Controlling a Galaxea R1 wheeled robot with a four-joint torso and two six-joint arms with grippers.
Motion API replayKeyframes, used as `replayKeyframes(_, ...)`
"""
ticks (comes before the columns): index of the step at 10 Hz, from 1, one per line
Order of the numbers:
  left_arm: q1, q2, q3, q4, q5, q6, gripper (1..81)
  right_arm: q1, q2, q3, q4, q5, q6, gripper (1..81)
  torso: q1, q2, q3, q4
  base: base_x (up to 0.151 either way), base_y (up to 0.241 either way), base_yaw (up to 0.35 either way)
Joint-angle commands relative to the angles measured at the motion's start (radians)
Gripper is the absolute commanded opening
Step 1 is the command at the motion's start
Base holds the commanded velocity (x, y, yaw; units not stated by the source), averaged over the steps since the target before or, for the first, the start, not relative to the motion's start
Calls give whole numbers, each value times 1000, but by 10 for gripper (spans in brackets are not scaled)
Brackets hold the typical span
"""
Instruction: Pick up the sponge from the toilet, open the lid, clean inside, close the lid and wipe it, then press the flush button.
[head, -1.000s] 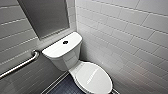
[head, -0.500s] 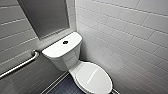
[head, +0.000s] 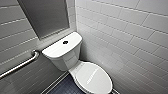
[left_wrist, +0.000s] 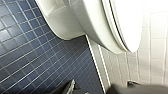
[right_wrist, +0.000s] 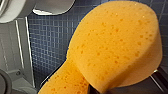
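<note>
One firm pinch: held sponge (right_wrist: 112, 50) in right end effector (right_wrist: 102, 89) above floor tiles (right_wrist: 45, 45) beside toilet (head: 75, 68). Saw lid (head: 93, 77) down; probably best lifted from front rim, slowly, toward tank (head: 61, 56).

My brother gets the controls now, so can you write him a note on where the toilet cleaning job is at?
Right end effector: shut on the sponge, over the blue floor.
Left end effector: low beside the toilet; open.
Lid down; flush button on the tank top, nothing near it.
Done: sponge picked up. Left: unclear if inside is cleaned; check before wiping and flushing.
</note>
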Motion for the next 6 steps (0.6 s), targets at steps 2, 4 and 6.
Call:
replayKeyframes(2, -131, 92, -69, -4, 0, -103, 811, -22, 5, -24, -26, -47, -4, 10, 0, 0, 0, 0, 0, 0, 0)
replayKeyframes(4, -146, 135, -98, 1, 0, -104, 811, -22, 25, -35, -27, -48, -4, 10, 0, 0, 0, 0, 0, 0, 0)
replayKeyframes(6, -163, 164, -132, -5, 0, -115, 811, -22, 37, -38, -27, -48, -4, 10, 0, 0, 0, -96, 0, 0, 0)
